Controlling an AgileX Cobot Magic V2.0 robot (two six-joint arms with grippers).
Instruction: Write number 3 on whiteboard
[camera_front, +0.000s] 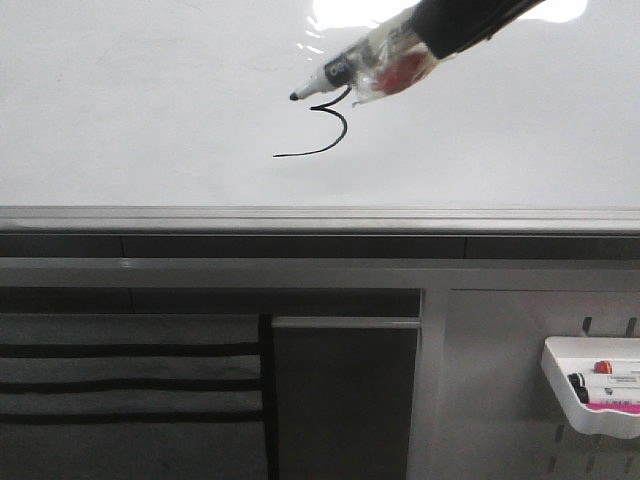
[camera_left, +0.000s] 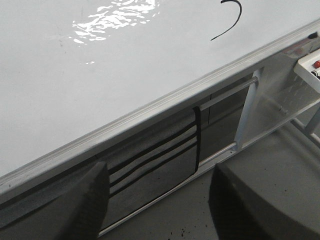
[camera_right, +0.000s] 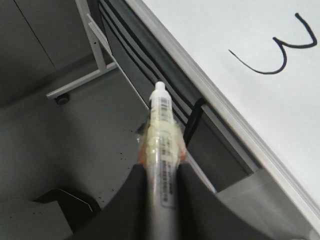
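Your right gripper (camera_right: 160, 172) clamps marker (camera_front: 335, 72), tip beside 3 (camera_front: 322, 128) on whiteboard (camera_front: 150, 110); left gripper (camera_left: 157, 205) fingers apart.

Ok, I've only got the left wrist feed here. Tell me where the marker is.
Observer: The right gripper is shut on the marker, up in front of the whiteboard.
Operator: Give me the tip against the stroke.
Observer: In the front view the black tip sits just left of the top of the number 3, not on the line.
Operator: Confirm the digit is whole.
Observer: The right wrist view shows both curves and the long tail. Your view cuts off the top.
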